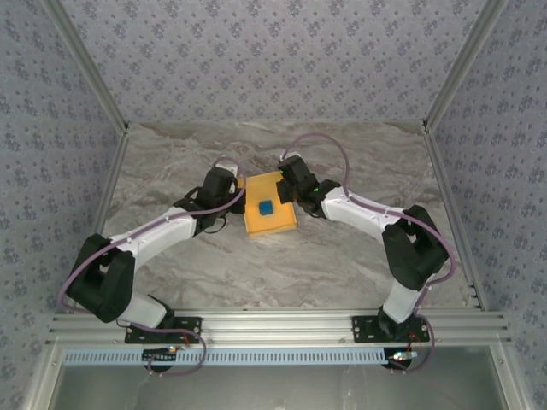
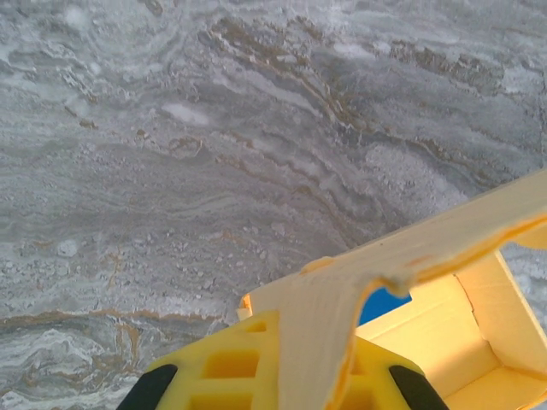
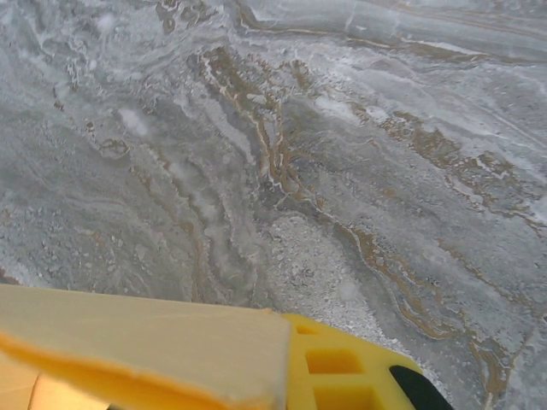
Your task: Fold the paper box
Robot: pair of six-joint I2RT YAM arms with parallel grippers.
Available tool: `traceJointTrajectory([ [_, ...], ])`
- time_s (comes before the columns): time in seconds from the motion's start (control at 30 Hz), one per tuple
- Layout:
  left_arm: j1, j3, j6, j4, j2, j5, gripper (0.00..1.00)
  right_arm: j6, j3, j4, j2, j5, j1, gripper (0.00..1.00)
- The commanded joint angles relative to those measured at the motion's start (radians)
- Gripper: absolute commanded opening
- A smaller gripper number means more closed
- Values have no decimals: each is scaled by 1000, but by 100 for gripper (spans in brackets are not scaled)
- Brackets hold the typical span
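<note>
Paper box (image 1: 275, 224) on the desk (image 1: 359, 154), we see left gripper (image 1: 240, 195) and right gripper (image 1: 287, 186) each pinching a wall.

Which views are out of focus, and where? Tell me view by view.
Top external: evenly lit, sharp, paper box without glare. Left wrist: marble table crisp, the box's near flap soft. Right wrist: same, near flap blurred, table sharp.
</note>
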Motion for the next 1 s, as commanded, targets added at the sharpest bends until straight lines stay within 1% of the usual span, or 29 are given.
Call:
traceJointTrajectory([
  [0.0,-22,31,-37,81,14,-68,0,69,-13,10,-33,79,17,9],
  [0.07,-31,23,-55,107,24,-101,0,85,-13,23,-33,98,23,9],
  [0.13,-40,15,-74,128,40,-128,0,104,-52,37,-35,113,26,9],
  [0.33,-71,-8,-148,185,61,-202,0,168,-94,94,-44,132,32,9],
  [0.5,-104,-20,-174,208,77,-271,0,219,-122,133,-50,142,33,10],
  [0.6,-114,-30,-180,220,80,-289,0,237,-128,140,-50,152,41,10],
  [0.7,-118,-37,-185,226,77,-303,0,246,-130,148,-53,187,57,10],
  [0.97,-134,-101,-180,272,43,-338,0,267,-202,232,-72,232,85,10],
])
